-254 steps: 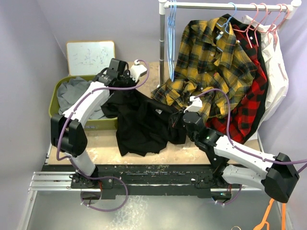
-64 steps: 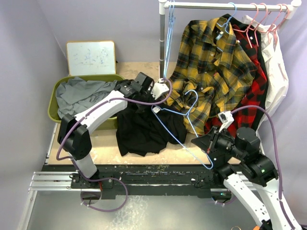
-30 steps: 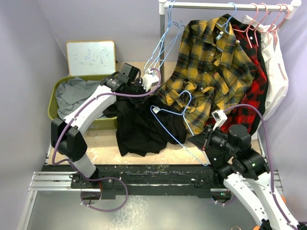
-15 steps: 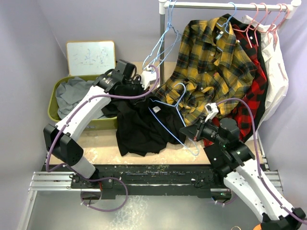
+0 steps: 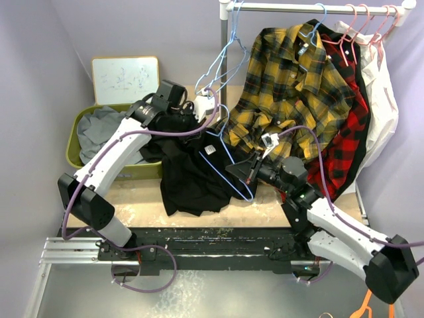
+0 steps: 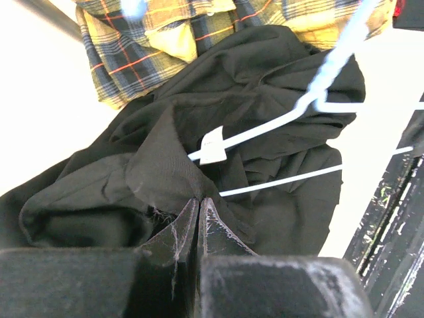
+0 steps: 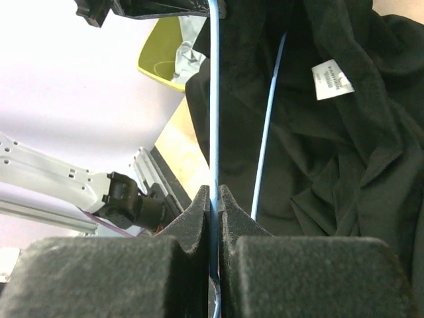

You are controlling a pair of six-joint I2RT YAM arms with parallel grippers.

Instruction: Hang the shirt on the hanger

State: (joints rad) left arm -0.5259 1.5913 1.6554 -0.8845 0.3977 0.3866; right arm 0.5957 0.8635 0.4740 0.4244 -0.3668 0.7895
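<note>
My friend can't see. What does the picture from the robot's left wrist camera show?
The left gripper is shut, pinching a fold of the soft black button-up shirt. A thin light-blue hanger crosses over the shirt near a small white tag, and a yellow-and-black plaid shirt sits at the top edge.

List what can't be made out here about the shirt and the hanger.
Top view: whether the hanger sits inside the shirt; the thin wire vanishes against the black folds.
Left wrist: the hanger's upper part is blurred and cut by the top edge.
Right wrist: the hanger's ends run out of frame; the label print is too small.
All views: collar and sleeves are buried in bunched fabric.
</note>
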